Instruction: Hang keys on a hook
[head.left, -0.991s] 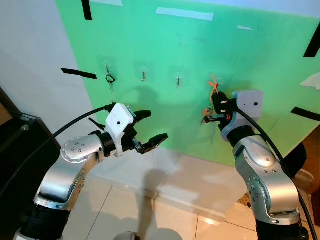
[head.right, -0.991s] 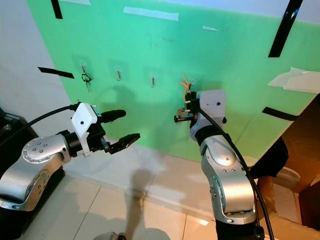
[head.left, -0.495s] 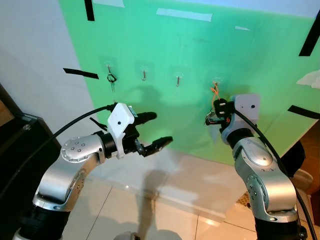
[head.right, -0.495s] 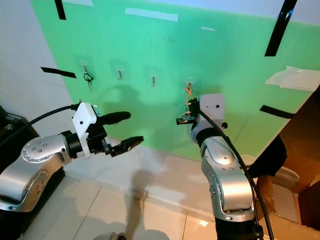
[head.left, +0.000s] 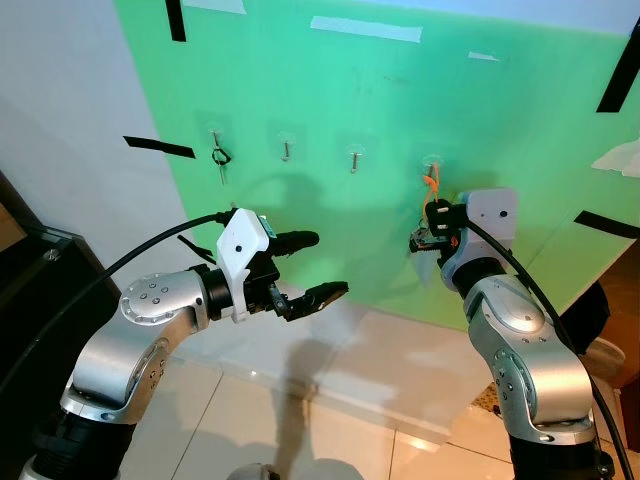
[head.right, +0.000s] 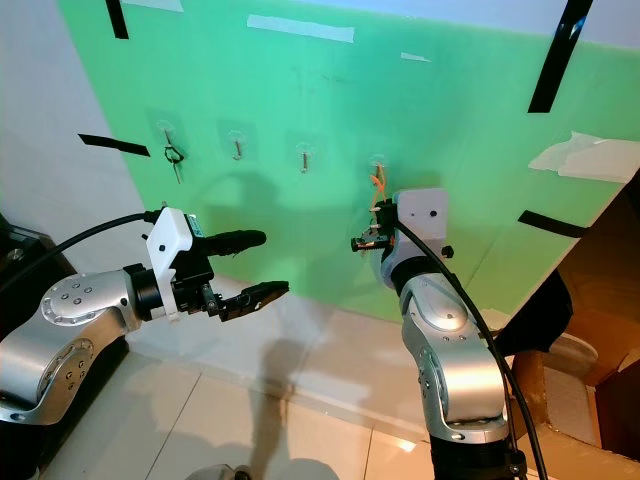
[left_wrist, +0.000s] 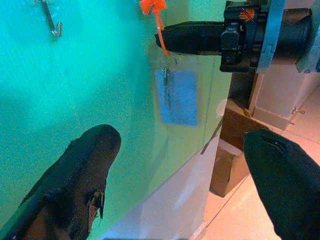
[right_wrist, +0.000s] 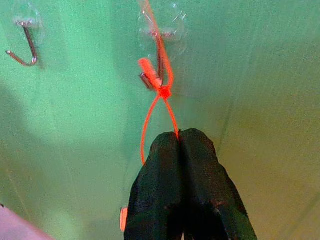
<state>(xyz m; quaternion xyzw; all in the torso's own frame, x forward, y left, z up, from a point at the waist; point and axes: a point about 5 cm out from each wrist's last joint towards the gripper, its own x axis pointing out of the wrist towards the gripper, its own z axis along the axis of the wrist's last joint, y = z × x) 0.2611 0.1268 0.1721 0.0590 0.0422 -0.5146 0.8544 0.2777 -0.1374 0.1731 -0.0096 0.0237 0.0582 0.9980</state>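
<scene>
Pinching the orange loop (right_wrist: 156, 112) of the keys, the right gripper (right_wrist: 180, 145) has its two black fingers pressed together on the cord, right at the green wall (head.left: 500, 120). Just above the fingertips the loop is knotted, and from the knot its loose ends stick up in front of the transparent hook (right_wrist: 160, 42) stuck on the wall, but the cord is not yet on this hook while the gripper holds its lower part. In the left wrist view a key (left_wrist: 167, 87) on a small ring hangs from the orange cord in front of a bluish tag (left_wrist: 177, 97), directly under the right gripper's finger. In the eye views the gripper sits just below this hook, with the orange cord (head.left: 432, 185) rising from it to the hook.

To the side of the right gripper, along the wall, there are three more hooks in a row: the nearest hook (head.left: 353, 157), the next hook (head.left: 287, 150), and the far hook (head.left: 218, 152), which carries a dark ring with something small hanging under it.

The left gripper (head.left: 310, 266) is well apart from the wall and from the keys, lower than the hooks, its fingers spread wide and holding nothing. Under both arms there is a pale tiled floor (head.left: 330, 420)
</scene>
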